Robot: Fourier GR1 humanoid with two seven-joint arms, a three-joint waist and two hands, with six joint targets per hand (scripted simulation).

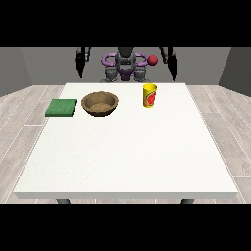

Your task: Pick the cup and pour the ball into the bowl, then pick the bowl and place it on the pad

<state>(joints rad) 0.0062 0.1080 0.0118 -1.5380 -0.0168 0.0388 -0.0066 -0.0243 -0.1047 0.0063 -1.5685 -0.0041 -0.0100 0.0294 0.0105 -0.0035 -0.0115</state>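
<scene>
A yellow cup (149,95) with a red mark stands upright on the white table (127,157), right of centre at the far side. A small red ball (153,60) shows above the cup, beside the robot's torso. A brown bowl (100,103) sits left of the cup, and a flat green pad (62,107) lies at the table's left edge. Both hands hang beyond the table's far edge, holding nothing: the hand at the view's left (80,66) and the hand at the view's right (172,68). Their fingers point straight down.
The robot's torso (125,66) stands behind the table's far edge. Grey plank floor surrounds the table. A wide stretch of bare white tabletop lies between the objects and the near edge.
</scene>
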